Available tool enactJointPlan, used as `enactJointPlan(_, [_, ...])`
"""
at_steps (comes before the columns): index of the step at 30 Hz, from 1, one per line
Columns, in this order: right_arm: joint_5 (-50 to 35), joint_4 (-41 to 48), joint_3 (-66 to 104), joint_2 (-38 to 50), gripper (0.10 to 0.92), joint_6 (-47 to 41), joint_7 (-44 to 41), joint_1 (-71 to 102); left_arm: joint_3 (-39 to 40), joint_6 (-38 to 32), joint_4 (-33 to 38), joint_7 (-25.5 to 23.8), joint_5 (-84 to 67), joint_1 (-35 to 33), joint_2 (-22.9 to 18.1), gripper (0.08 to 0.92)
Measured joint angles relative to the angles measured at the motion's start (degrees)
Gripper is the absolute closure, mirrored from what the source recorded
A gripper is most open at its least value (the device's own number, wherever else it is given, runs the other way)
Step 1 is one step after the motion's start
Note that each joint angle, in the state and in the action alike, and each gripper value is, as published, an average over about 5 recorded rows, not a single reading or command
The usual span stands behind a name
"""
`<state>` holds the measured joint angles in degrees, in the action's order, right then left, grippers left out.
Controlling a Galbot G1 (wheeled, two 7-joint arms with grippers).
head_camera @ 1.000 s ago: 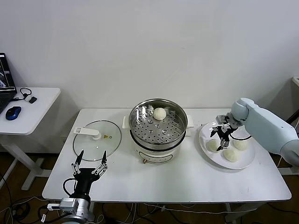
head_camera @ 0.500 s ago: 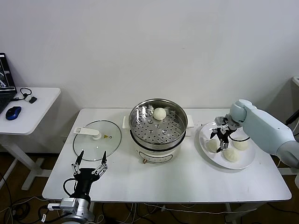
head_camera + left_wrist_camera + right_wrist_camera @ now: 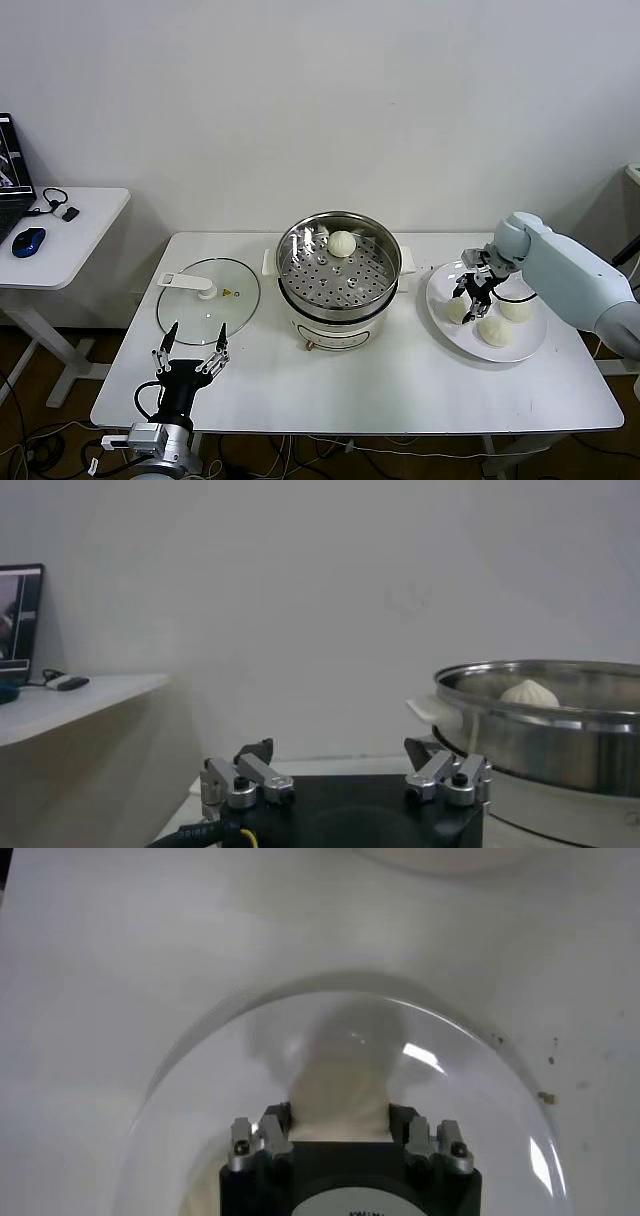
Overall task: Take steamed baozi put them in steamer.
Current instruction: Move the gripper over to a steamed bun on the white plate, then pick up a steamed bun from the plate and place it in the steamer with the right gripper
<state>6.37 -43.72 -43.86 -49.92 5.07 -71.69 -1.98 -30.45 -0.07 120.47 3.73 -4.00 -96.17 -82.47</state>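
Buns were the load at this moment: one bun point(image 3: 456, 311) on the white plate point(image 3: 528, 349) was pinched between the jaws of the right gripper point(image 3: 471, 301), which were closed against its sides. In the right wrist view the pale dough point(image 3: 340, 1098) filled the gap between the two metal fingers point(image 3: 258, 1140), a hold judged suited to lifting it clear. Two further buns point(image 3: 494, 330) point(image 3: 516, 309) lay just beside it on the same plate, smooth, rounded and cream-white. A fourth bun point(image 3: 342, 243) rested on the perforated floor at the far side of the steamer point(image 3: 338, 262), a round, shiny steel basket seated on a white pot base; the remaining floor was left bare, presumably for the other buns. The flat glass lid point(image 3: 208, 293) lay on the table point(image 3: 400, 385) to the left of the steamer, leaving the basket open from above. The left gripper point(image 3: 190, 352) was held up near the front edge of the table, its jaws spread and holding nothing.
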Motion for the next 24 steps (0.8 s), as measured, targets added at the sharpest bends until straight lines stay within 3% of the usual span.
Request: enactJointPlan(24, [-17.39, -6.50, -18.40, 1.00, 0.386, -2.93, -3.39, -26.10, 0.34, 0.36, -0.58, 0.20, 0.09, 1.05, -0.43, 0.177])
